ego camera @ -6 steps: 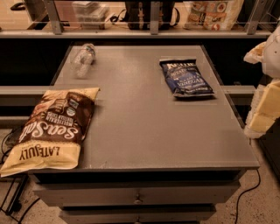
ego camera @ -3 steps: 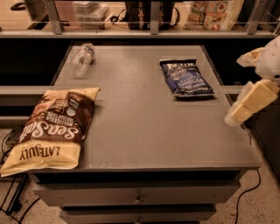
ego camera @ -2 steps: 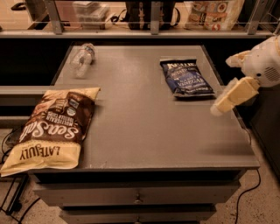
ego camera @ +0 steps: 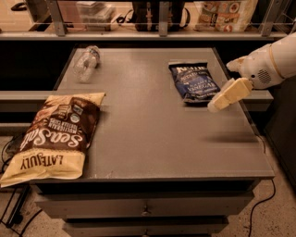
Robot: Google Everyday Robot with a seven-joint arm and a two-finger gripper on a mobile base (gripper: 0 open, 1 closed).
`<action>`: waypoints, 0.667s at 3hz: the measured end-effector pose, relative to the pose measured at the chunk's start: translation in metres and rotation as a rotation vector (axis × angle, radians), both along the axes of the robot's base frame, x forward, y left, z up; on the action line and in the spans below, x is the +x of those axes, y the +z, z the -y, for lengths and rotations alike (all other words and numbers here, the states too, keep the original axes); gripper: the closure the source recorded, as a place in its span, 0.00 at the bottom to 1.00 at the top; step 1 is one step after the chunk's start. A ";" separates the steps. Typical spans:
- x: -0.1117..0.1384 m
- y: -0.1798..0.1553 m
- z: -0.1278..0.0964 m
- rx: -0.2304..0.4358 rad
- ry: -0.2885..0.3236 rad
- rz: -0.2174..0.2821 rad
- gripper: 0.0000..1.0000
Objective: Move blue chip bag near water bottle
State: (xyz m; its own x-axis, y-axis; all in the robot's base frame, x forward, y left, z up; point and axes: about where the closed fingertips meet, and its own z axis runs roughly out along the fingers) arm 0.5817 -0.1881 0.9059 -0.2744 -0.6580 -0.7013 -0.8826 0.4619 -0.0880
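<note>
The blue chip bag point(ego camera: 194, 82) lies flat on the grey table point(ego camera: 152, 134) at the far right, its white "vinegar" lettering facing up. The water bottle point(ego camera: 86, 63) lies on its side at the table's far left corner, well apart from the bag. My gripper point(ego camera: 221, 86) reaches in from the right and hovers just above the bag's right edge. It is open and empty, with one cream finger point(ego camera: 227, 95) pointing down-left past the bag's near right corner.
A large brown and cream "Late July" bag point(ego camera: 58, 134) lies at the near left, hanging over the table's left edge. A shelf with boxes and bags point(ego camera: 226, 11) runs behind the table. Drawers sit under the front edge.
My gripper has moved in from the table's right side, leftward and away, to the blue bag's right edge. The bags and the bottle have not moved.
</note>
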 end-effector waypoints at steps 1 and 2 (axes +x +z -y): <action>0.003 -0.012 -0.007 0.028 -0.029 -0.028 0.00; 0.020 -0.028 -0.020 0.080 -0.034 -0.043 0.00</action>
State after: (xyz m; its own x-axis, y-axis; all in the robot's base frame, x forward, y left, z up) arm 0.6022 -0.1682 0.8780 -0.3267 -0.5903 -0.7381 -0.8686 0.4953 -0.0117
